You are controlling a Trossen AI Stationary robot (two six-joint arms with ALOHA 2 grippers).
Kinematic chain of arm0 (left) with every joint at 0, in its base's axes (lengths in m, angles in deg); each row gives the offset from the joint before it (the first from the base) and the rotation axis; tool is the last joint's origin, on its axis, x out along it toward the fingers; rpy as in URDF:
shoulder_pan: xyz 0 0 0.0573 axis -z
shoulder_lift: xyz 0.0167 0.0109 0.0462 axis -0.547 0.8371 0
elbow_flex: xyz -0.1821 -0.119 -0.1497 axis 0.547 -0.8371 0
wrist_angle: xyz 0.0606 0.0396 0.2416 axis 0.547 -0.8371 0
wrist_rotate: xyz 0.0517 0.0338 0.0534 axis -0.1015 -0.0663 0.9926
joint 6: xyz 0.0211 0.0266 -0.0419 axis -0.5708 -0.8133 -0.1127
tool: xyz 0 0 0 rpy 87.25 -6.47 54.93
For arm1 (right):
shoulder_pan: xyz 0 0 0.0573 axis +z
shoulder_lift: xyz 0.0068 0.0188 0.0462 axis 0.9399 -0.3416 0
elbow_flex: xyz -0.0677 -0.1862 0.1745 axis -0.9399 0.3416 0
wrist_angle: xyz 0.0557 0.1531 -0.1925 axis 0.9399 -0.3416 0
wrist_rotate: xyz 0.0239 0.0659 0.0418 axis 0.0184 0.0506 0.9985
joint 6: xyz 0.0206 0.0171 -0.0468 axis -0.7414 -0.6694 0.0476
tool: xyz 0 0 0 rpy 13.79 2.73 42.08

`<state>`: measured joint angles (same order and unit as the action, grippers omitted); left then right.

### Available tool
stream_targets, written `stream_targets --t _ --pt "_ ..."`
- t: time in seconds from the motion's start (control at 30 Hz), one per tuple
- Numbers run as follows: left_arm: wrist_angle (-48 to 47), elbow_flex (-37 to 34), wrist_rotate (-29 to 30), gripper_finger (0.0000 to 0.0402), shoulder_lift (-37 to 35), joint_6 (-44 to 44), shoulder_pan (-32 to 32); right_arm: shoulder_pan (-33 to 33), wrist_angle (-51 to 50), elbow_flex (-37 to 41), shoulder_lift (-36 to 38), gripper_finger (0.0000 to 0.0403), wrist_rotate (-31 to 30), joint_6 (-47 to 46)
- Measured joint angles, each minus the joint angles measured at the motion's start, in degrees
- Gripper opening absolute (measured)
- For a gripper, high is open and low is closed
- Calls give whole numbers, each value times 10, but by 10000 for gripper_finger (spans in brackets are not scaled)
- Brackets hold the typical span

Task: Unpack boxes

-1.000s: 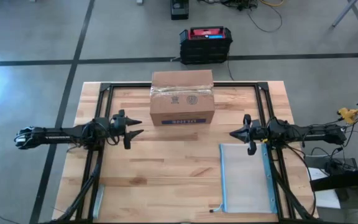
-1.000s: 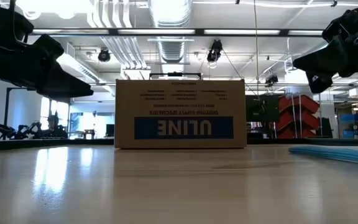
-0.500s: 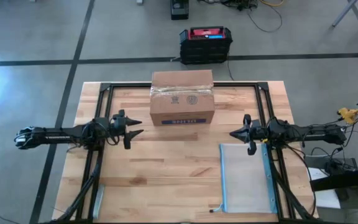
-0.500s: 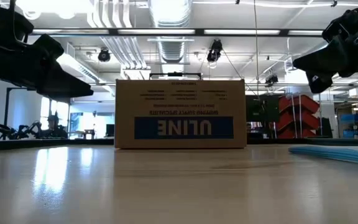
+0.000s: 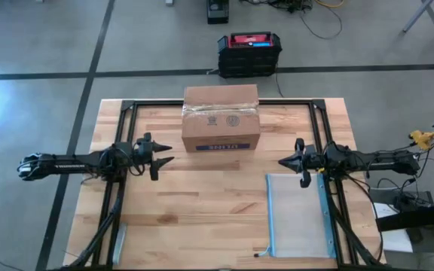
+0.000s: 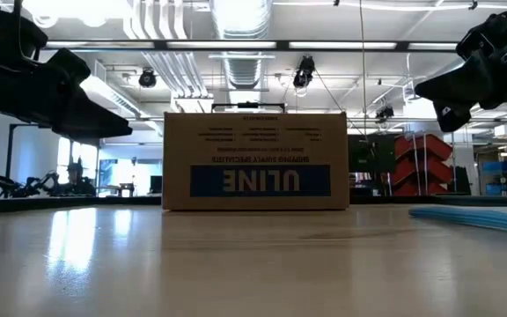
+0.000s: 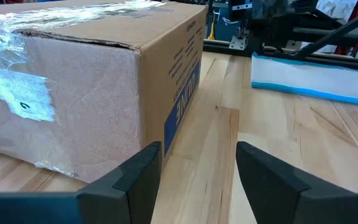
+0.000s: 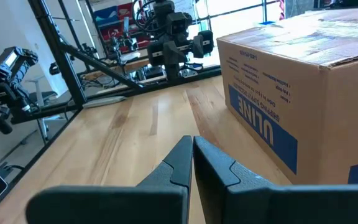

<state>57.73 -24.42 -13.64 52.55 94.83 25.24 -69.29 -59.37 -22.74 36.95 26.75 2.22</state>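
Observation:
A brown cardboard box point(image 5: 221, 119) with a blue ULINE label and clear tape over its top rests on its base at the table's far middle; it also shows in the low view point(image 6: 255, 160) and both wrist views point(image 7: 86, 81) point(image 8: 297, 87). My left gripper point(image 5: 166, 159) hovers open above the table, left of the box, fingers pointing toward the table's right edge. My right gripper point(image 5: 285, 160) hovers shut, right of the box, pointing left. Neither touches anything.
A clear zip pouch with blue edges point(image 5: 298, 214) lies flat at the near right. A black crate with a red top point(image 5: 249, 53) stands on the floor beyond the far edge. A black frame point(image 5: 126, 105) runs around the table. Bare wood point(image 5: 202, 203) lies between the arms.

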Motion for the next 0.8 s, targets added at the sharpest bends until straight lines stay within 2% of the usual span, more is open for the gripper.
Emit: stream_targets --t 0.8 --pt "0 0 0 187 0 0 0 0 0 0 0 0 0 0"
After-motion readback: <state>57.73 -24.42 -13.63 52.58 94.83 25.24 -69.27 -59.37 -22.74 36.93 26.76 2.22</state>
